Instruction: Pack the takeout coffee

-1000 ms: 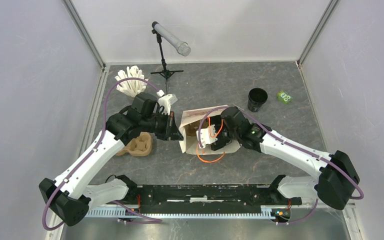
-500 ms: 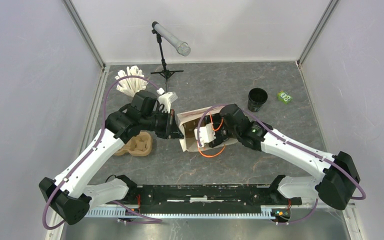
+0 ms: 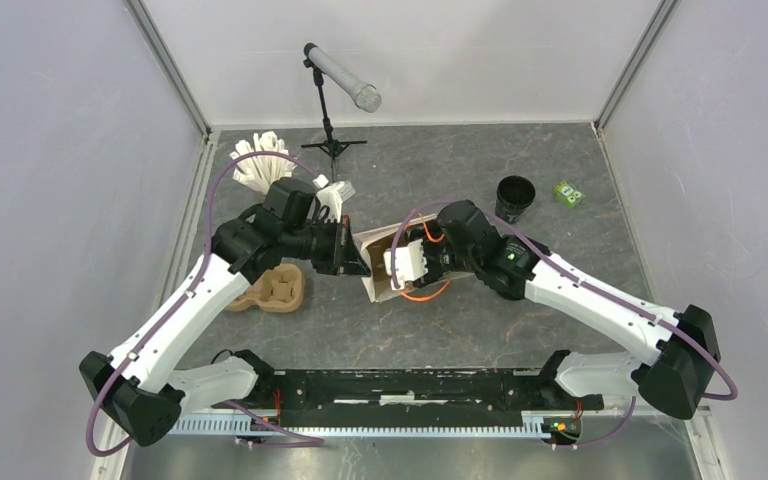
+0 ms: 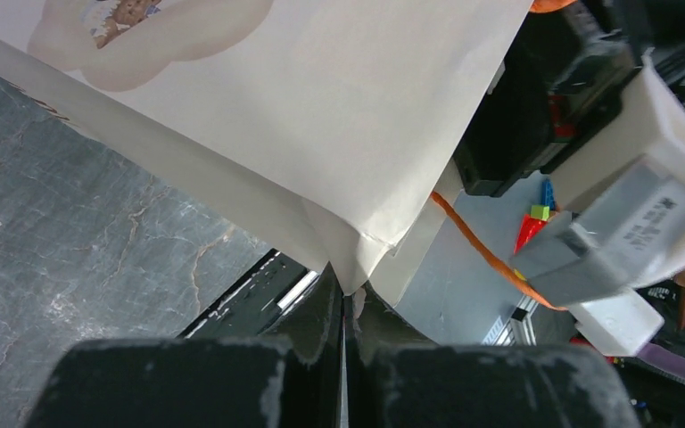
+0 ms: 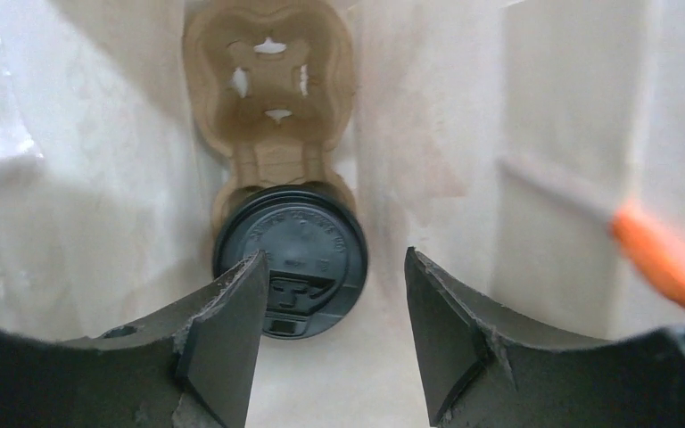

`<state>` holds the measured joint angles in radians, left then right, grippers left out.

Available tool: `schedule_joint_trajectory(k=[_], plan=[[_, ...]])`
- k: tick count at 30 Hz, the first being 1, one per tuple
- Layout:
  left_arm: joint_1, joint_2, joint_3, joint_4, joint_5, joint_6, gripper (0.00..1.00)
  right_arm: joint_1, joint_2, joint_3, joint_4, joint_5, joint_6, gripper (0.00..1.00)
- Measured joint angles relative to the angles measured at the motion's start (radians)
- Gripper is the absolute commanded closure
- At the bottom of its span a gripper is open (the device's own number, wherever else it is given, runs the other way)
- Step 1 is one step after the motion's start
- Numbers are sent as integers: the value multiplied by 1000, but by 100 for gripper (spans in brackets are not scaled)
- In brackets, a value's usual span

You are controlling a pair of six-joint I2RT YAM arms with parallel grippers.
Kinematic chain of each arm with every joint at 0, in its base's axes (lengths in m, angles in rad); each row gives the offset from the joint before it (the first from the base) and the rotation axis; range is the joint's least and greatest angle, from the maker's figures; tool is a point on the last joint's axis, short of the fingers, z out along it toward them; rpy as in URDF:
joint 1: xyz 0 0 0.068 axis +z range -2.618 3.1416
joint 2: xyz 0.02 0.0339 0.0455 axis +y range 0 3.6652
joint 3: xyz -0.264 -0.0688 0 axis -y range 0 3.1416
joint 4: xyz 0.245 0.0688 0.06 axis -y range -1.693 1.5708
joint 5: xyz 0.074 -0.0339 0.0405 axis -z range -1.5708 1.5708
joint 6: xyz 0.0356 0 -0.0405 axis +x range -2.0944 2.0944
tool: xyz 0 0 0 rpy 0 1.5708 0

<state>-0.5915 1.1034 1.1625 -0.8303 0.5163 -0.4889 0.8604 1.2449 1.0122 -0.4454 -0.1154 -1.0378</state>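
Note:
The takeout coffee [image 5: 290,259], a black cup with a round black lid, sits in one socket of a brown cardboard carrier [image 5: 270,98] deep inside the paper bag [image 5: 98,160]. My right gripper [image 5: 332,260] is in the bag's mouth, open, with nothing between its fingers. Its left finger [image 5: 223,330] overlaps the lid's edge in this view. My left gripper [image 4: 346,287] is shut on the bag's [image 4: 321,116] corner fold. From above, the bag [image 3: 373,268] lies between both wrists and the coffee is hidden.
A second cardboard carrier [image 3: 278,290] lies under the left arm. A holder of white sticks [image 3: 260,160] and a microphone stand [image 3: 332,120] are at the back. Another black cup [image 3: 515,198] and a small green packet [image 3: 568,193] sit at the back right.
My right wrist has moved up, left and away, and its jaws have narrowed. The bag has shifted slightly left with the left gripper still holding it.

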Motion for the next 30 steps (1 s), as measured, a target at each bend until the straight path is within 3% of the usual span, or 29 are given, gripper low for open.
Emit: schedule_joint_trajectory(k=[22,30], plan=[[56,79,110,-77,13,-60,97,0,11,219,-118,-39,60,50],[109,87,117,-85,30,-82,94,0,78,280,-98,-92,164,53]])
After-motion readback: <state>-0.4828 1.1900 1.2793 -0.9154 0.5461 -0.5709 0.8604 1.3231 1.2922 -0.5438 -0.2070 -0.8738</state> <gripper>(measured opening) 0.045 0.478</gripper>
